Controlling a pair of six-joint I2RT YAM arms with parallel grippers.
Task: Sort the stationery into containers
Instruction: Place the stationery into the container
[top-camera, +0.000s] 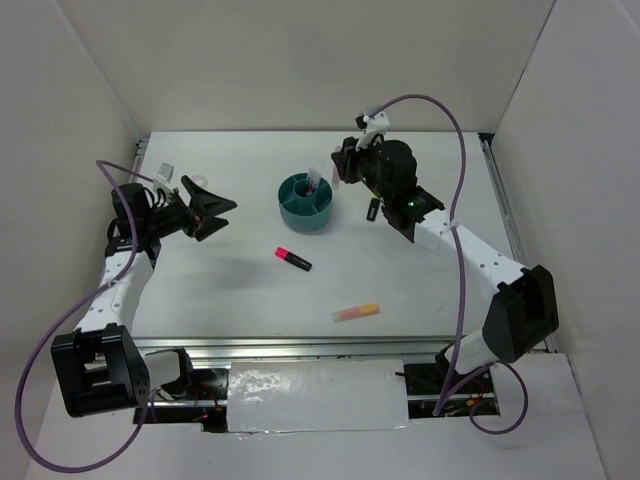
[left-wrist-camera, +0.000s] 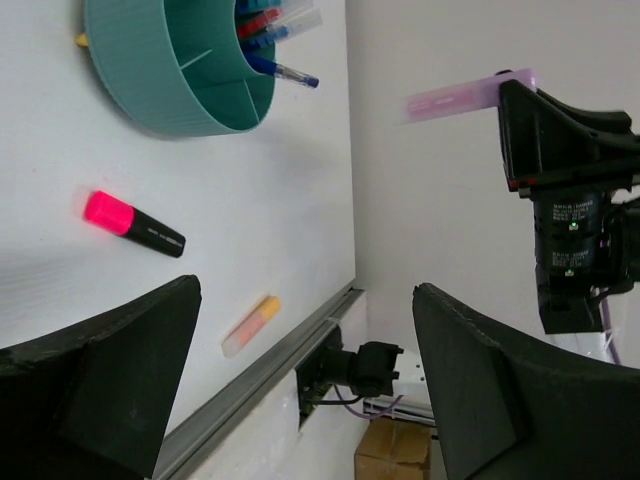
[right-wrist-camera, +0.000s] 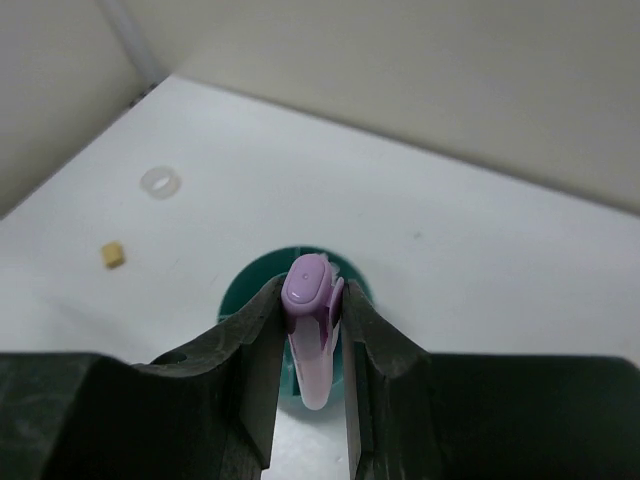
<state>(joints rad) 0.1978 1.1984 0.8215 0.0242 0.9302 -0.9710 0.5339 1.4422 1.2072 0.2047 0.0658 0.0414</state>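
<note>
Step in hand: lilac stick delivery. Right pincer (right-wrist-camera: 310, 298) clamps lilac stick (right-wrist-camera: 308, 345) above teal organizer (top-camera: 300, 218), at its 2 o'clock rim. Left pincer (top-camera: 228, 213) gapes empty at desk's 9 o'clock. Next move, judged: align over compartment, lower, release.

desk (top-camera: 230, 290) white | teal organizer (top-camera: 300, 215) upper centre | pink-capped highlighter (top-camera: 293, 259) centre | orange stick (top-camera: 356, 313) below (lying flat) | clear ring (top-camera: 166, 170) upper left

Robotics lab test cell: a white table (top-camera: 230, 300) was boxed in by plain white panels (top-camera: 300, 60). An aluminium rail (top-camera: 300, 348) ran along its near edge, where two robot arms (top-camera: 480, 262) trailing purple cables (top-camera: 461, 150) were mounted.
</note>
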